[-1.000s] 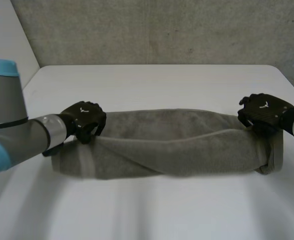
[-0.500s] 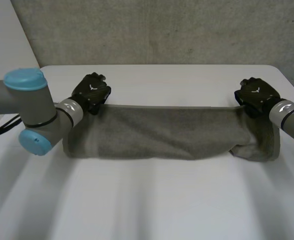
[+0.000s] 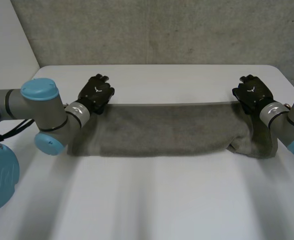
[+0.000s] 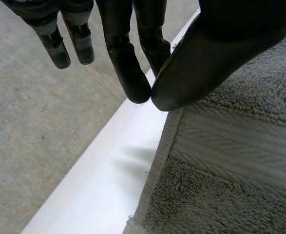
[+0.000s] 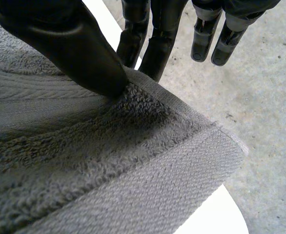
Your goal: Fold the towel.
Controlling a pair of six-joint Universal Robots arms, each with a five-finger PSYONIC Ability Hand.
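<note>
Towel (image 3: 167, 131) lies half-folded on the desk (image 3: 152, 200), left hand (image 3: 97, 92) at 10 o'clock and right hand (image 3: 251, 92) at 2 o'clock pinching its far corners; releasing looks next.

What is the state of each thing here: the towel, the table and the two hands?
towel: folded into a long strip, lying on the table, rumpled at the right hand's end.
left hand: shut, pinching the towel's far corner between thumb and finger.
right hand: shut, pinching the other far corner, thumb on top.
table: white, carrying the towel.
</note>
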